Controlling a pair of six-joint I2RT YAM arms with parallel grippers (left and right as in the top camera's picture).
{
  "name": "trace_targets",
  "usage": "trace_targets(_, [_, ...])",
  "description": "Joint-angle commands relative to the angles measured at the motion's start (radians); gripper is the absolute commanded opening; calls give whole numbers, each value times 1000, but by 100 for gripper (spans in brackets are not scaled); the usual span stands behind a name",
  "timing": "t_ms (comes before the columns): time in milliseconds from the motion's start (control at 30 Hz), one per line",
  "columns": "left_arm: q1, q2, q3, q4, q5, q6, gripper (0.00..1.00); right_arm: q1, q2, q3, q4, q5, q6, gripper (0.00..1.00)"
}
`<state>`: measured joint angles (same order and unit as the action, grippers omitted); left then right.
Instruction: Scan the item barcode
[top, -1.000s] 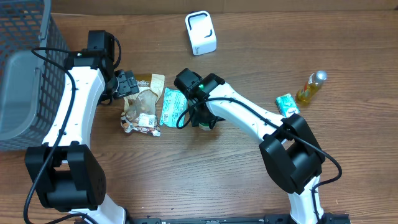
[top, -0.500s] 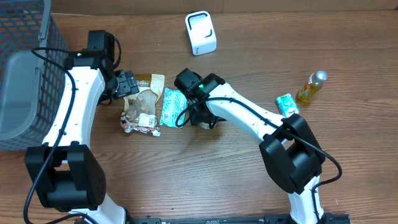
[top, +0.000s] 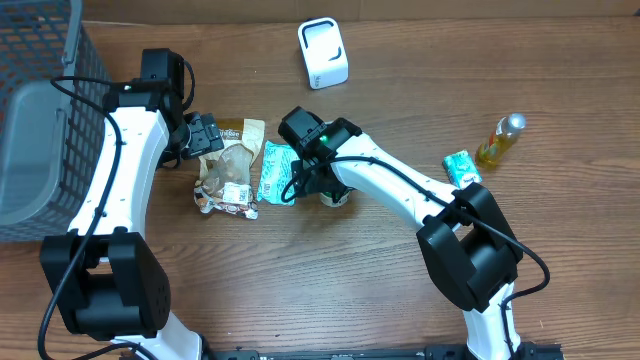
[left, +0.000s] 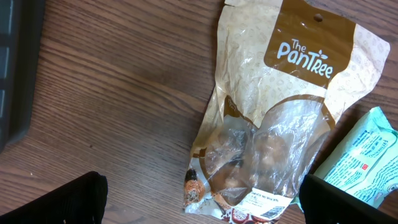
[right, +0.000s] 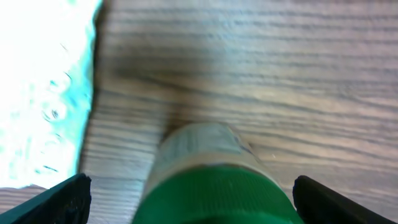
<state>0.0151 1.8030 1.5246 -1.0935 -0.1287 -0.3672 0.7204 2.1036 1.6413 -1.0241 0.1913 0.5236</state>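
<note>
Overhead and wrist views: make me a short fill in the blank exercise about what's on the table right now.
1. The brown pouch is printed "The ____".
2. The bottle between the open fingers of the right gripper has a ____ cap.
3. The teal packet lies beside the pouch, on the side nearer the robot's ____ arm.
Missing words: PanTree; green; right.
</note>
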Motion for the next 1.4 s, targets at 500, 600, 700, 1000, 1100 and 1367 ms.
trace_targets(500, [4,9,-5,-1,-9,-7,100,-26,0,-77,46,6,4,93])
trace_targets(600, [4,9,-5,-1,-9,-7,100,-26,0,-77,48,6,4,88])
trace_targets(700, [4,9,-5,-1,-9,-7,100,-25,0,-77,47,-14,4,87])
trace_targets(1000, [4,9,-5,-1,-9,-7,99,-26,0,-77,71,-16,3,84])
trace_targets(1100, [4,9,-5,-1,-9,-7,100,-25,0,-77,64,-16,3,75])
trace_targets(1367, [4,9,-5,-1,-9,-7,100,-25,0,-77,58,-16,1,68])
